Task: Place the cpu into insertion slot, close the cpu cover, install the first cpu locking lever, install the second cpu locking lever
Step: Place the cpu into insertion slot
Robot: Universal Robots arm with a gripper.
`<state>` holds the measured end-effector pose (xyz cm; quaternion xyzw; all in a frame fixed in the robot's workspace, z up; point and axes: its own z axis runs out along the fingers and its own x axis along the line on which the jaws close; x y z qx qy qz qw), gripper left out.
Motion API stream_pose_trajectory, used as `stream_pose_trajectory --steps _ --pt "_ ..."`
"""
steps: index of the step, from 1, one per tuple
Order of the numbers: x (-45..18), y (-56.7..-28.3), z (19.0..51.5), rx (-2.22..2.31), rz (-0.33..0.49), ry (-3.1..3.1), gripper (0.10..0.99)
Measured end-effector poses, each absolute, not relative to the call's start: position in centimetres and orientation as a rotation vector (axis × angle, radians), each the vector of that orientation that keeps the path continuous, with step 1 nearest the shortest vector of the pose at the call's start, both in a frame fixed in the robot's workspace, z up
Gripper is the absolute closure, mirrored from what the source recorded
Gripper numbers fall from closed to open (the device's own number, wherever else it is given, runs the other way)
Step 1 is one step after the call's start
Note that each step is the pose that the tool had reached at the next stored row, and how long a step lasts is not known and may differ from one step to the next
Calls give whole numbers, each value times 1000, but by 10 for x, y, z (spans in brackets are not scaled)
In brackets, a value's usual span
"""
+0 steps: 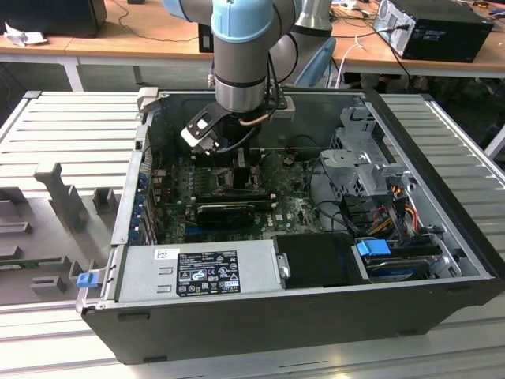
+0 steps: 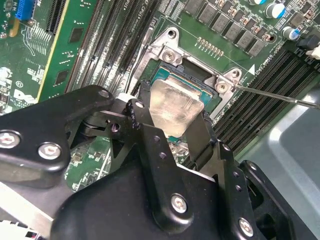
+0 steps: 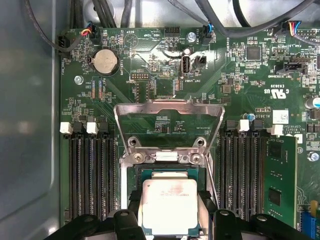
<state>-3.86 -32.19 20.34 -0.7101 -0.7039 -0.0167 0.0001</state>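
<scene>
Exterior view: you look down at a slant from well back, the whole open computer case [image 1: 237,332] in frame. Both wrist views hang close over the motherboard [image 3: 165,85] [image 2: 210,30]; first faces straight down, second obliquely. They share the insertion slot [image 3: 165,172] [image 2: 190,77] and the cpu [image 3: 170,207] [image 2: 175,107] held in the tool [image 3: 170,200] [image 2: 172,120].

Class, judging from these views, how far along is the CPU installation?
Done: nothing finished. In hand: the tool grips the cpu at the insertion slot. Left: the cpu cover stands open, and a locking lever sticks out loose.
</scene>
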Motion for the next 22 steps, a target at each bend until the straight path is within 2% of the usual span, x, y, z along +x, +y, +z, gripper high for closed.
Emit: stream_pose_trajectory --steps 5,6,7,22 --pt "-39 -322 203 -2231 -53 -2211 561" --pt "-39 -321 203 -2231 -53 -2211 549" --pt "-39 -321 203 -2231 -53 -2211 486" --pt "-39 -322 200 -2229 -61 -2205 486"
